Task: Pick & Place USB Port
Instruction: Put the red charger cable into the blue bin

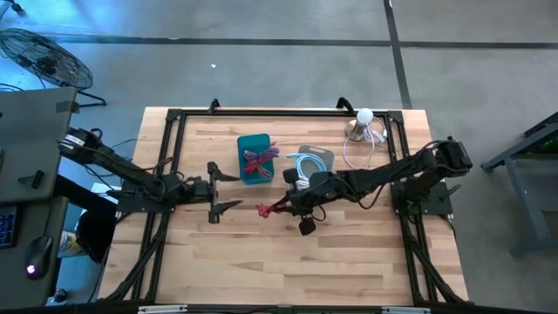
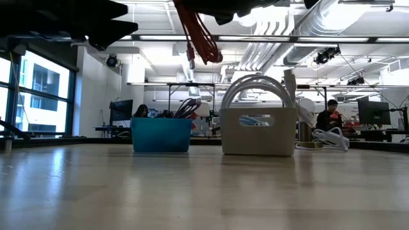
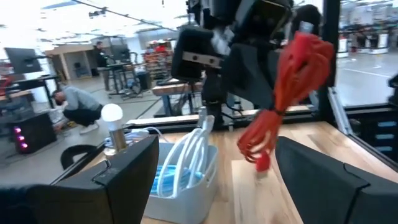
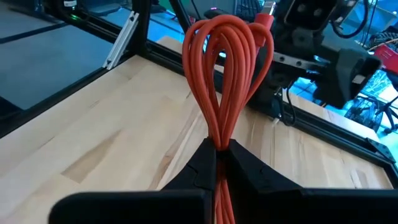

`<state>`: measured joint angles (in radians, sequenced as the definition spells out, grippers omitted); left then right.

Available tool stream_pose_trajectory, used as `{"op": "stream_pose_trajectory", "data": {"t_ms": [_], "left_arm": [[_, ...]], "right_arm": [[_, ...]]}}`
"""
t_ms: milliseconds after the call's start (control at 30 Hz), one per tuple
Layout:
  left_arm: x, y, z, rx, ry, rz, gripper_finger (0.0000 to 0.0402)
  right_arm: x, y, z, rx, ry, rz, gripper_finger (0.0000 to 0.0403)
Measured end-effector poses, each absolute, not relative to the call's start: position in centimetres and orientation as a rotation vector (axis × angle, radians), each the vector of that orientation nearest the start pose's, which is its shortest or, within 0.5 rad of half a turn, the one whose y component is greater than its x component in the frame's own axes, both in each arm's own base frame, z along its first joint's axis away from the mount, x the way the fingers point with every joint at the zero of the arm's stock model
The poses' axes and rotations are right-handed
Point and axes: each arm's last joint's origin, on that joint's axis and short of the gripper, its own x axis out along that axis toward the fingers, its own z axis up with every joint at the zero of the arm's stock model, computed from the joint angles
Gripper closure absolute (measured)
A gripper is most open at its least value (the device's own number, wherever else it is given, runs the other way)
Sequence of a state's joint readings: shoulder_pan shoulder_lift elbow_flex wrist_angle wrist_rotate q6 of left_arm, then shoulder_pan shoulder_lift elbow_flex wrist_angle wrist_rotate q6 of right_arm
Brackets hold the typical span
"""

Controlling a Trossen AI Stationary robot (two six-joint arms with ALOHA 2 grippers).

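Note:
A coiled red USB cable is off the table at mid-table, in my right gripper, which is shut on it. The right wrist view shows its loops fanning out past the fingertips. My left gripper is open and level a short way to the cable's left, with its fingers facing the cable. In the left wrist view the bundle hangs beyond those spread fingers. A blue bin holding more red cables stands just beyond, with a white bin of white cables beside it. My right gripper pinches the red cable bundle between its two fingers at the gathered waist, several strands together. The fingers come roughly level from the table's right. The bundle is lifted clear. Its loops stick out past the fingertips and one end with a plug droops below.
A lamp with a white bulb and its white cord stand at the far right corner. A black frame borders the table. Bare wood spreads across the near half. In the low view, people sit at desks in the room behind.

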<state>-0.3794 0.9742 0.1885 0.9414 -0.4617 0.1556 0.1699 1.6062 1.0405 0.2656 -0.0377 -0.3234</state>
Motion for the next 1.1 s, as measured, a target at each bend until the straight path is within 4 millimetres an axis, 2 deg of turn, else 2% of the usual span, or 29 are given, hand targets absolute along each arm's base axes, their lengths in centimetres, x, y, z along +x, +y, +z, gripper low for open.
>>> {"op": "stream_pose_trajectory", "data": {"t_ms": [300, 500, 900, 1100], "left_arm": [[18.4, -5.9, 22.4, 0.080, -0.164, 0.090, 0.0085], [19.4, -6.4, 22.6, 0.127, -0.081, 0.057, 0.0085], [24.2, -8.4, 23.5, 0.302, -0.036, 0.030, 0.0085], [25.4, -8.9, 23.8, 0.304, -0.036, 0.030, 0.0085]], "right_arm": [[35.5, 6.2, 25.7, -0.340, 0.271, 0.254, 0.0393], [35.6, 5.8, 25.8, -0.336, 0.269, 0.257, 0.0393], [35.7, 5.6, 26.0, -0.330, 0.246, 0.270, 0.0393], [35.6, 5.6, 25.8, -0.329, 0.258, 0.272, 0.0393]]}}
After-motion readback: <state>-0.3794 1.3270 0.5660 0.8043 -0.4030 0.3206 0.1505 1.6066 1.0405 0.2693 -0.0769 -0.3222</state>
